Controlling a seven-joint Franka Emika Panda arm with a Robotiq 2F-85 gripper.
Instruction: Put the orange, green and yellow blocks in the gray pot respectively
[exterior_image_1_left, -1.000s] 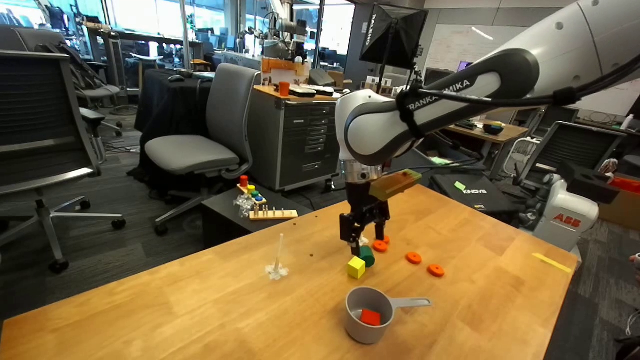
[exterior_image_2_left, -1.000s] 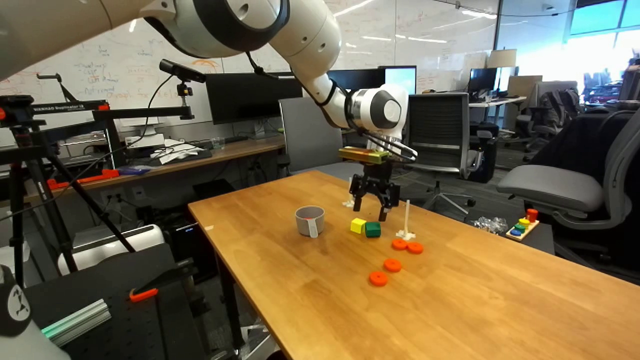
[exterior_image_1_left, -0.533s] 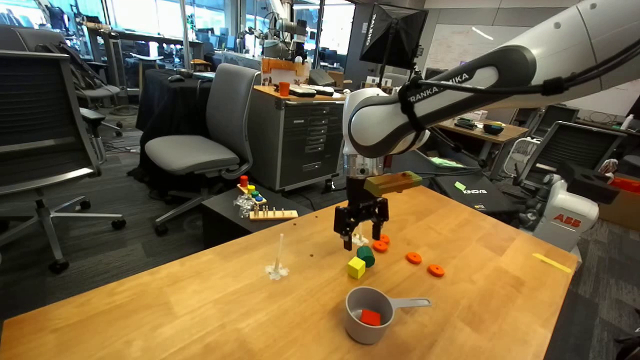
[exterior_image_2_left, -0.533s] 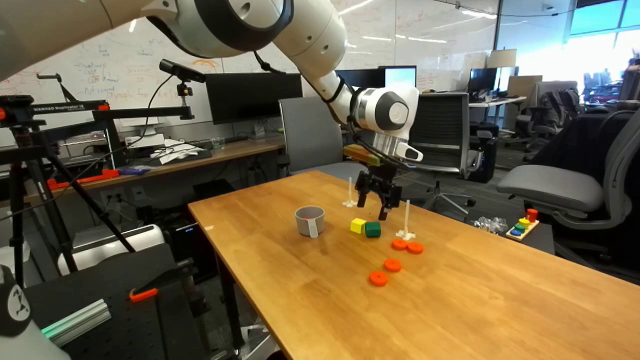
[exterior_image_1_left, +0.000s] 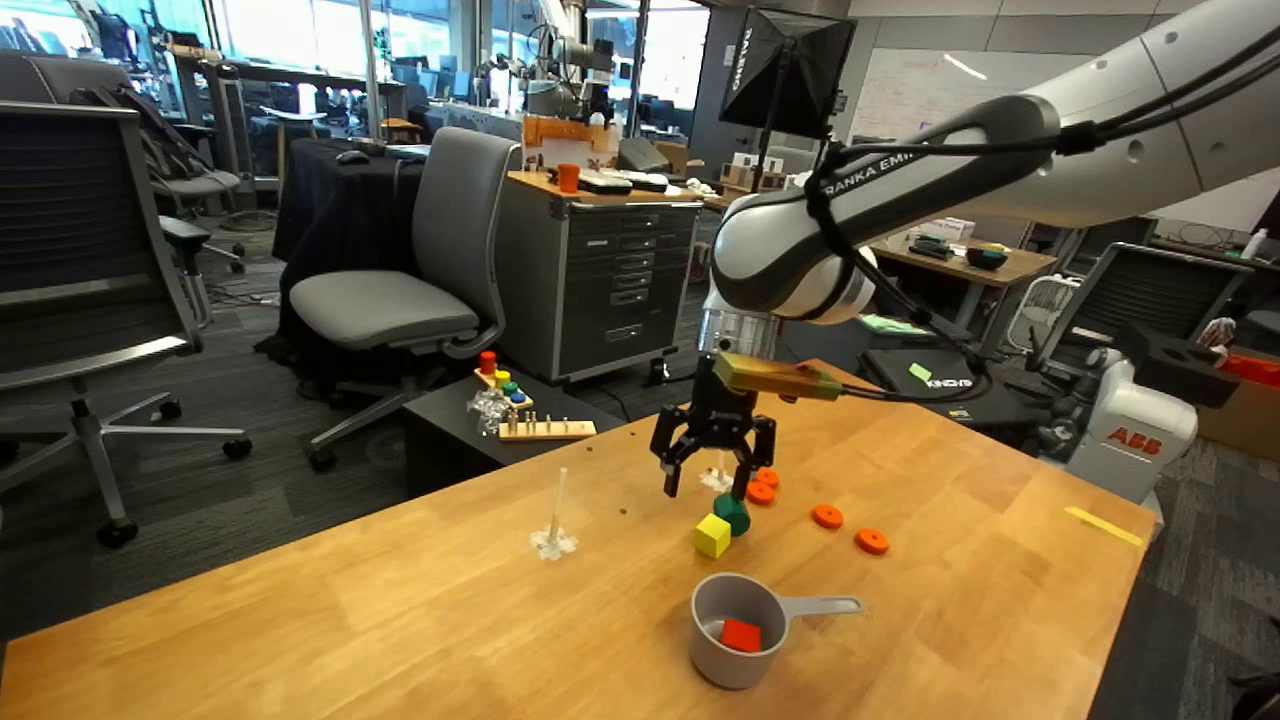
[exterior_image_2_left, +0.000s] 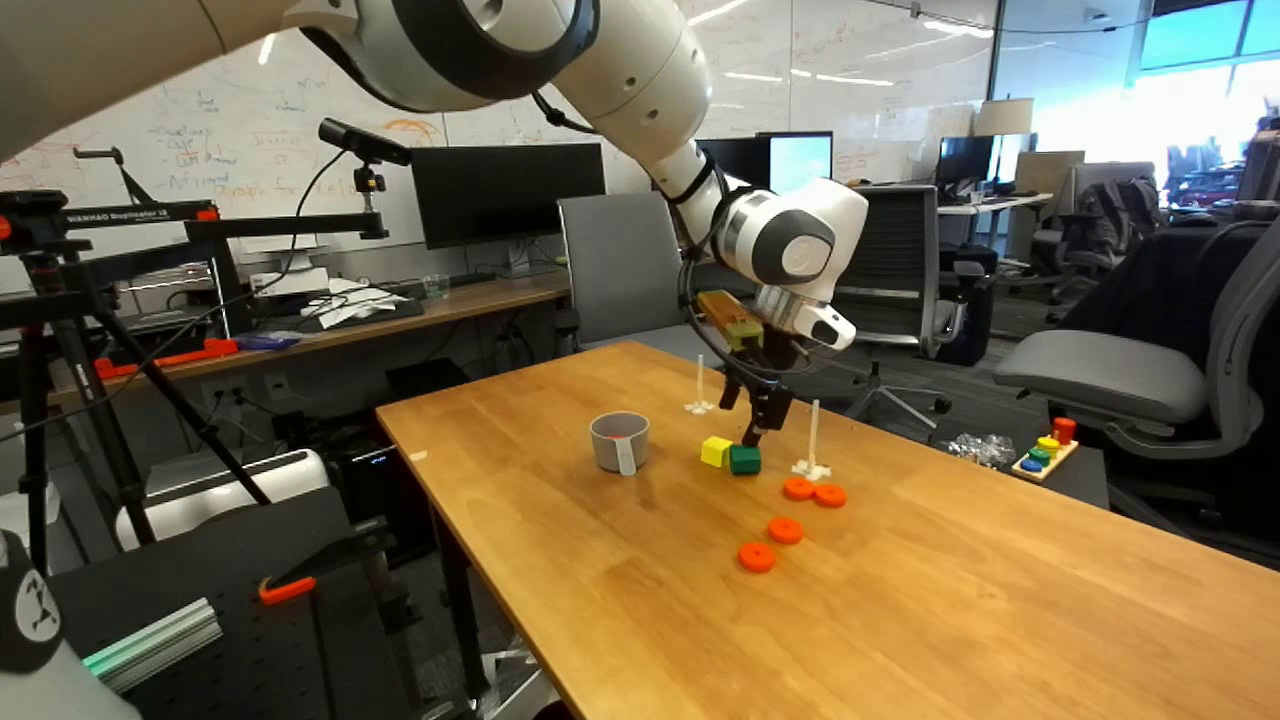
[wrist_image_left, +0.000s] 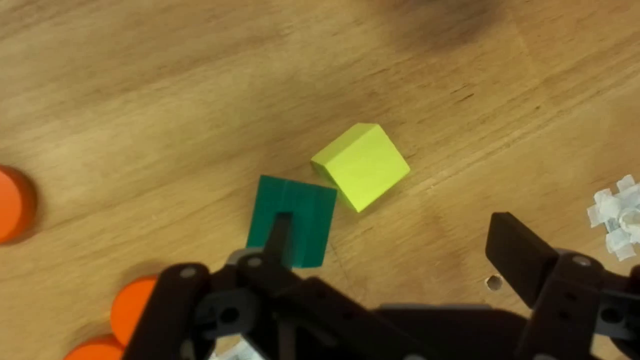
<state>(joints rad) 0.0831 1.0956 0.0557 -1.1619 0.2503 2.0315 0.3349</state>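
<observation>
- Our gripper (wrist_image_left: 392, 220) hangs empty, jaws wide apart.
- From the middle of its gap, in the wrist view, the green block (wrist_image_left: 312, 220) lies at nine o'clock, partly behind one jaw; contact unclear.
- We judge it next, calling for a shift toward nine to straddle it; its facet edges run roughly twelve to six.
- At eleven lies the yellow block (wrist_image_left: 367, 167).
- In an exterior view, the gray pot (exterior_image_1_left: 735, 671), at six o'clock from both, holds the red-orange block (exterior_image_1_left: 741, 635).

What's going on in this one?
A Franka arm has its open gripper low over the table, by the green block and yellow block, holding nothing. Whether it touches the green block I can't tell. The gray pot has an orange-red block inside; the other two lie on the table.
</observation>
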